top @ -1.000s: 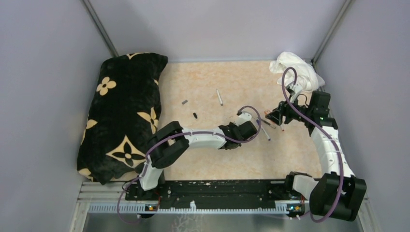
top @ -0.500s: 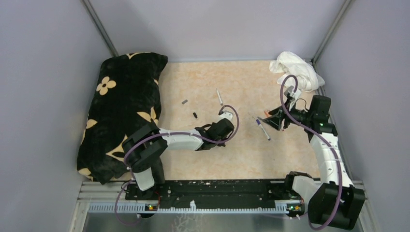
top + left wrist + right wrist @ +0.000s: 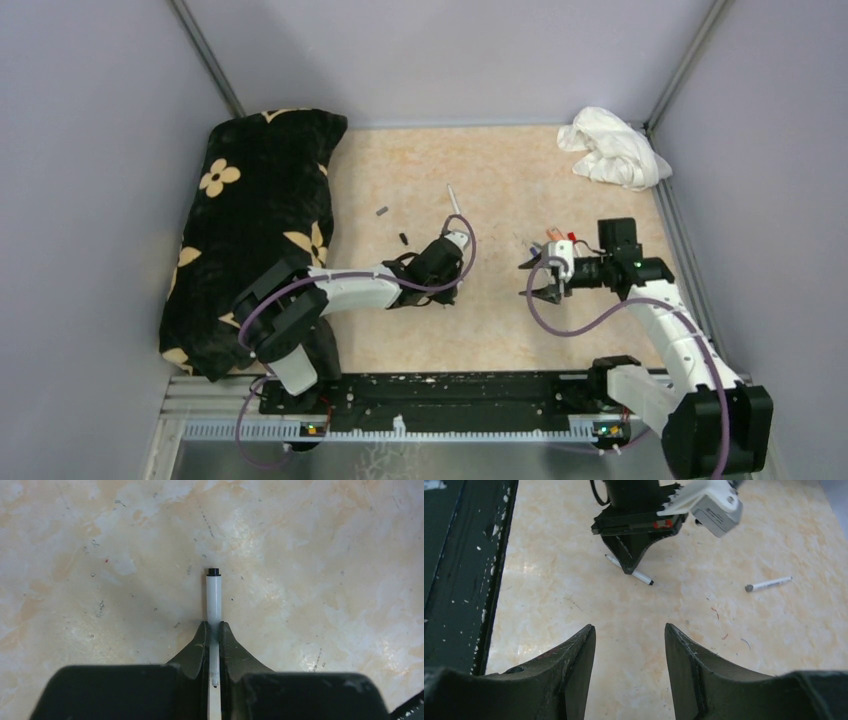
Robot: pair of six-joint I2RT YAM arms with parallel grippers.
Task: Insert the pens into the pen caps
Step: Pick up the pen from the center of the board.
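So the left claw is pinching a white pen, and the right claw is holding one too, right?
Not quite. The left gripper is indeed shut on a white pen, but the right gripper holds nothing: it is open and empty, as the right wrist view shows.

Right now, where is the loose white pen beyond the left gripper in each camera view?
Top external: the loose pen lies mid-picture, just beyond the left gripper.
Left wrist: not in it; the held pen there is another.
Right wrist: the loose pen lies right of centre, upper half.
Shared landmark: the left gripper, shut on the held pen, upper middle in the right wrist view.
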